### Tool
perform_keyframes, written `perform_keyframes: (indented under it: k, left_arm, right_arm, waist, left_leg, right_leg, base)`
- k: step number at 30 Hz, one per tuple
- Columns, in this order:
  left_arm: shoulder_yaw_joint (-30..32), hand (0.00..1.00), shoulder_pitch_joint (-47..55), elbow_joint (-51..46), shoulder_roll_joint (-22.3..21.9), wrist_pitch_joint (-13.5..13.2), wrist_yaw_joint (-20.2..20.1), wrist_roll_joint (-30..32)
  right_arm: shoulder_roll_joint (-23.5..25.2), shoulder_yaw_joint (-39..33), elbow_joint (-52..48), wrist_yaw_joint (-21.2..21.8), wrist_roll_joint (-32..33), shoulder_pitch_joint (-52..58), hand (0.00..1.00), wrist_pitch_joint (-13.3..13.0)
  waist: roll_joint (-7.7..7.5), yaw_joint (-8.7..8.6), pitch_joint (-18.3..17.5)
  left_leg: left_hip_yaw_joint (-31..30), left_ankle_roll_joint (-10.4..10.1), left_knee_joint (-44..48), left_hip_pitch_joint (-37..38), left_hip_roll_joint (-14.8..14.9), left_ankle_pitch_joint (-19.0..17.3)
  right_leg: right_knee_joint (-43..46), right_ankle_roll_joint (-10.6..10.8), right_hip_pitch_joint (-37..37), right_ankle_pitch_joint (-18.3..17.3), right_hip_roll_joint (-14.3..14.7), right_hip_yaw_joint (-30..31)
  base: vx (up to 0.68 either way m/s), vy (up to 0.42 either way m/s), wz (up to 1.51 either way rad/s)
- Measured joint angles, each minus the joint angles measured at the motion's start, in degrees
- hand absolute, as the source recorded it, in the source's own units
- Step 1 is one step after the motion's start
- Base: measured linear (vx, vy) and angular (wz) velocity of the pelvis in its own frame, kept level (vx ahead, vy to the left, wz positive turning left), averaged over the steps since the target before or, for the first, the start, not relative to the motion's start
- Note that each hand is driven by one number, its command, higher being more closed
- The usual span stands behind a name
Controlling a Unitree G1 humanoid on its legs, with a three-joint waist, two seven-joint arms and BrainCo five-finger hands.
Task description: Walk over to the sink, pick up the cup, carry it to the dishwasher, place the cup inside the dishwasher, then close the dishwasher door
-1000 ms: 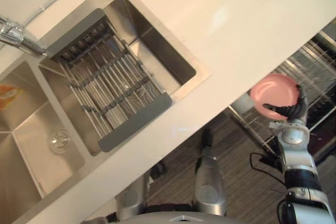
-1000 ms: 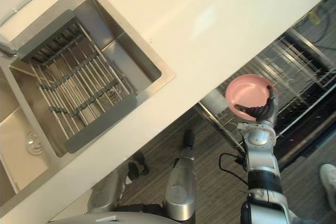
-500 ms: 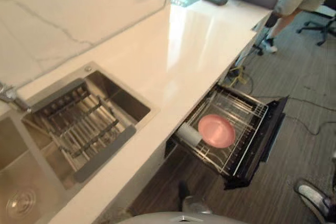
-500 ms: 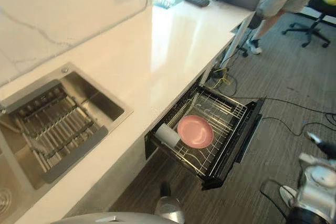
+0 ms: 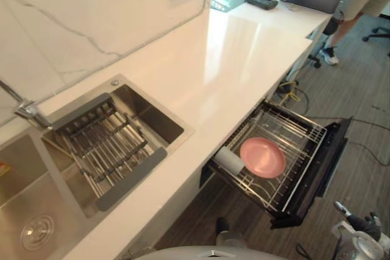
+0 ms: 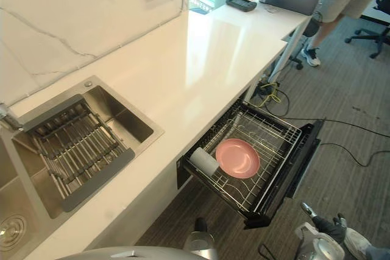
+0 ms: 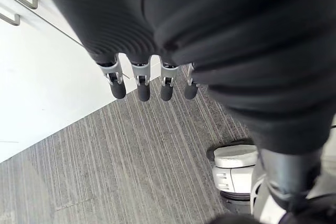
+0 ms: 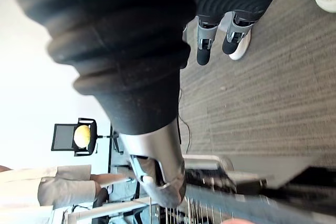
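The placing looks done: a pink dish point(image 6: 237, 158), apparently the task's cup, lies in the dishwasher rack point(image 6: 269, 132) beside 1 white cup point(image 6: 203, 161), the left robot hand point(image 7: 139, 85) and right robot hand point(image 6: 334, 226) hang open and empty, leaving the dishwasher door point(image 6: 297, 167) to close.

A pink round shallow dish point(image 5: 262, 157) lies flat, open side up, in the wire rack point(image 5: 295, 135) of a black pull-out dishwasher point(image 5: 332, 162), which stands open under the white counter point(image 5: 231, 59). The stainless steel sink point(image 5: 152, 117) is set into that counter, well apart.
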Motion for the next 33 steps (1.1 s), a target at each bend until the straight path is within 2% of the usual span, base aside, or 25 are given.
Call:
perform_keyframes:
  k: [2,5,7,13,17,20,21,24,26,29,31,33]
  left_arm:
    - [0.3,0.00,0.1,-0.6,-0.1,-0.1,-0.4,0.0]
    - [0.3,0.00,-0.3,-1.0,-0.5,-0.2,-1.1,-0.1]
    - [0.3,0.00,-0.3,-1.1,-1.1,-0.2,-1.7,-0.1]
    - [-0.1,0.00,-0.4,-1.0,-3.2,-2.0,-3.4,0.0]
    - [-1.0,0.00,-0.3,-0.7,-3.4,-3.4,-4.2,0.1]
    - [-1.7,0.00,-0.3,-0.7,-3.5,-5.4,-4.9,0.9]
    - [-2.1,0.00,-0.3,-0.7,-3.5,-6.0,-5.1,1.6]
    - [-3.4,0.00,-0.2,0.7,-3.5,-6.8,-5.9,2.2]
    - [-4.4,0.00,-0.2,1.5,-3.8,-7.1,-6.0,2.2]
    - [-5.7,0.00,0.0,2.3,-4.6,-7.8,-5.9,2.2]
    - [-6.2,0.00,0.0,2.4,-4.6,-8.3,-5.8,2.2]
    - [-6.6,0.00,0.0,2.5,-4.5,-8.7,-5.6,2.1]
  right_arm:
    - [1.1,1.3,0.0,0.9,4.5,-0.4,0.00,-1.1]
    - [2.2,2.7,1.3,1.9,10.0,-2.0,0.00,-1.2]
    - [3.1,2.1,2.2,1.2,12.4,-2.9,0.00,-3.1]
    - [1.0,2.2,3.9,-0.9,23.2,-2.6,0.00,-6.1]
    - [0.5,4.5,3.7,-1.6,26.1,-2.6,0.00,-8.7]
    - [-0.3,6.8,3.6,-0.9,29.4,-2.8,0.00,-11.0]
    - [-0.3,7.0,3.6,0.1,30.3,-3.1,0.00,-12.0]
    - [-0.3,9.3,3.2,2.6,32.4,-4.9,0.00,-13.9]
    - [0.2,11.1,2.4,2.9,33.9,-6.5,0.00,-14.9]
    - [1.0,13.9,1.6,2.9,34.2,-9.6,0.00,-15.4]
    - [1.0,15.8,1.8,2.8,34.2,-11.5,0.00,-14.4]
    - [0.7,17.1,2.9,2.7,34.1,-14.5,0.00,-13.2]
  waist:
    - [0.56,0.51,0.3]
    - [1.85,1.76,1.3]
    - [2.67,2.05,2.0]
    - [5.48,2.69,5.2]
    - [6.17,3.16,5.8]
    - [7.58,3.37,5.8]
    - [8.47,3.37,5.8]
    - [9.92,3.24,6.0]
    - [10.92,3.27,6.1]
    - [12.18,3.36,5.9]
    - [12.37,3.66,5.8]
    - [12.42,5.08,5.8]
  left_leg:
    - [-1.1,0.4,-0.4,-0.1,-0.6,0.2]
    - [-1.6,0.5,-0.3,-0.3,-1.1,0.3]
    - [-2.8,0.9,-0.3,-0.6,-1.5,0.2]
    - [-5.6,1.9,-0.4,-2.3,-3.4,1.1]
    - [-6.3,2.2,-0.5,-3.0,-4.6,1.4]
    - [-7.9,2.0,-2.3,-2.9,-5.8,2.7]
    - [-8.9,1.8,-3.0,-2.9,-6.1,3.2]
    - [-10.3,1.1,-4.5,-2.2,-6.3,4.9]
    - [-11.0,0.6,-4.5,-2.3,-6.3,5.3]
    - [-12.7,0.9,-4.5,-2.3,-6.3,5.8]
    - [-13.6,1.2,-4.4,-2.7,-6.3,6.2]
    - [-14.2,1.0,-4.5,-3.4,-6.3,7.1]
  right_leg:
    - [0.6,0.3,0.0,-0.3,-0.6,-0.5]
    - [1.4,0.7,0.0,-0.8,-1.4,-1.5]
    - [2.0,0.9,-0.1,-1.2,-1.9,-2.2]
    - [7.8,2.0,-2.2,-4.1,-5.0,-4.9]
    - [11.7,2.5,-4.2,-5.9,-7.0,-5.2]
    - [13.3,3.1,-4.9,-6.7,-8.2,-6.0]
    - [13.5,3.3,-4.9,-7.0,-8.5,-6.8]
    - [14.4,2.9,-4.8,-7.7,-8.9,-8.3]
    - [15.1,3.0,-4.9,-8.2,-9.0,-8.5]
    - [15.1,3.0,-4.8,-8.3,-8.6,-8.9]
    - [15.0,2.9,-4.5,-8.1,-8.5,-9.7]
    - [14.3,2.6,-4.5,-7.3,-8.4,-10.2]
  base:
    - [-0.02,0.024,0.20]
    - [-0.02,0.019,0.15]
    - [-0.02,0.014,0.23]
    - [-0.02,0.025,0.28]
    - [0.00,0.033,0.16]
    - [0.02,0.011,0.23]
    - [0.02,-0.012,0.29]
    - [0.04,-0.033,0.26]
    - [-0.02,-0.048,0.13]
    - [-0.04,-0.044,0.05]
    - [-0.07,-0.031,0.17]
    - [-0.08,-0.015,0.14]
